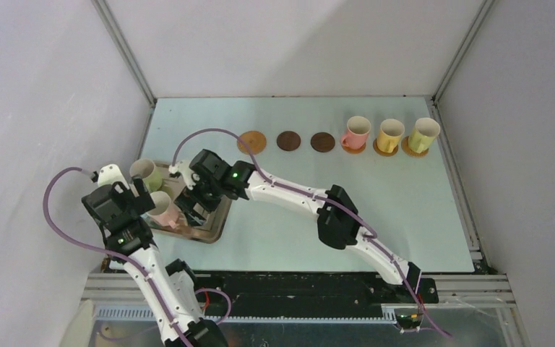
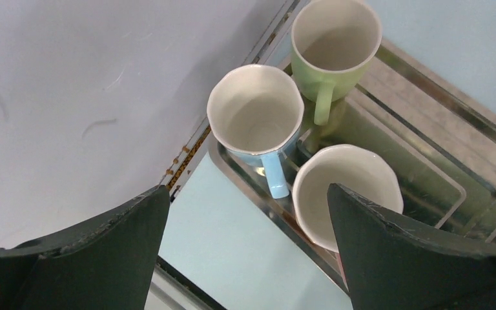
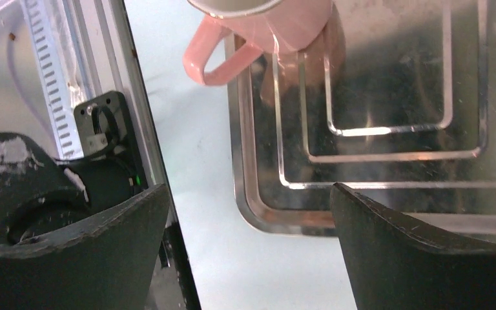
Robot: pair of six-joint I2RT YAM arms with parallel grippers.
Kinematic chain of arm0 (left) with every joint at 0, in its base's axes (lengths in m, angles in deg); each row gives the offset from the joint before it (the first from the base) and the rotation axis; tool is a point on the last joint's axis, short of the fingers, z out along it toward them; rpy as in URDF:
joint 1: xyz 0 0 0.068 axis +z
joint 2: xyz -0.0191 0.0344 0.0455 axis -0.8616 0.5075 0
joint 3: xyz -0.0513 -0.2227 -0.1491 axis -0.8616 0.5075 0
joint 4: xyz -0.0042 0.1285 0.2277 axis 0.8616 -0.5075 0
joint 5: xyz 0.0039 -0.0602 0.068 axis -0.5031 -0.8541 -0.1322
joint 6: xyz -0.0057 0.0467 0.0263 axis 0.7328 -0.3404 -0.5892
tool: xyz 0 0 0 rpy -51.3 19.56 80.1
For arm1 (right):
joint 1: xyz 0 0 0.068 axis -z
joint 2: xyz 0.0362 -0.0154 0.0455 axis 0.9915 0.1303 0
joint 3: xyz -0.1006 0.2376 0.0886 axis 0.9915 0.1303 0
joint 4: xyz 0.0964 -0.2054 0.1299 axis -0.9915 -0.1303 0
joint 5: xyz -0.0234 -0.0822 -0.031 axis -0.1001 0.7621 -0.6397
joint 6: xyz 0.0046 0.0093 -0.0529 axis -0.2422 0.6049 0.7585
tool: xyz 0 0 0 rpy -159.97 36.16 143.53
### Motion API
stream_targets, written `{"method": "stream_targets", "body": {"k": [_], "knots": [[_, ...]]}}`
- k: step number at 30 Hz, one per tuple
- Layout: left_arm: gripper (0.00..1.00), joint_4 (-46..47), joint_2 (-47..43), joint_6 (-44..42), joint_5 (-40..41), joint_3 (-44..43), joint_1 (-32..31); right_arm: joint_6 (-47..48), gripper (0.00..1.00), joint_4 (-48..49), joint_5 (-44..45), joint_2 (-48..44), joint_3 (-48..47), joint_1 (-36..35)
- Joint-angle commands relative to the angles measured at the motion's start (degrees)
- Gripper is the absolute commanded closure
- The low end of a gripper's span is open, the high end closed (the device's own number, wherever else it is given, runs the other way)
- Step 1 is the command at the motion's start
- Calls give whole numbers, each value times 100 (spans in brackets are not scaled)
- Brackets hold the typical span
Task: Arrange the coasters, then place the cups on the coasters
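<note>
Three bare coasters lie in a row at the back: an orange-brown coaster [image 1: 251, 141] and two dark brown ones [image 1: 288, 140] [image 1: 323, 142]. To their right, a salmon pink cup [image 1: 356, 133], a yellow cup [image 1: 389, 135] and a pale yellow-green cup [image 1: 423, 135] each stand on a coaster. On the metal tray [image 1: 213, 220] stand a light green cup [image 2: 336, 45], a blue cup [image 2: 255, 123] and a pale pink cup [image 2: 345, 194]. My left gripper [image 2: 248, 258] hovers open above the tray's left edge. My right gripper [image 3: 248, 252] is open over the tray's near corner, beside the pale pink cup [image 3: 265, 32].
The tray [image 2: 426, 148] sits by the left wall at the table's near-left corner. A metal frame rail [image 3: 135, 129] runs along the table's near edge. White walls close in the left, back and right sides.
</note>
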Motion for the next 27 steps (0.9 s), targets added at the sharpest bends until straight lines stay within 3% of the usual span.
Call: {"method": "stream_targets", "body": {"k": [1,10,15,27], "knots": [[0,410,-144,185,-356,25,151,-349,0,366,286,345,-695,-195],[0,544,-578,183,92,185,161,-429,1,385,757,1073,-1553,-443],[0,565,-540,194,182,189,153,-394,1,396,783,1143,-1621,-450],[0,642,-545,196,283,261,154,-26,1,861,1812,1571,-2046,-616]]}}
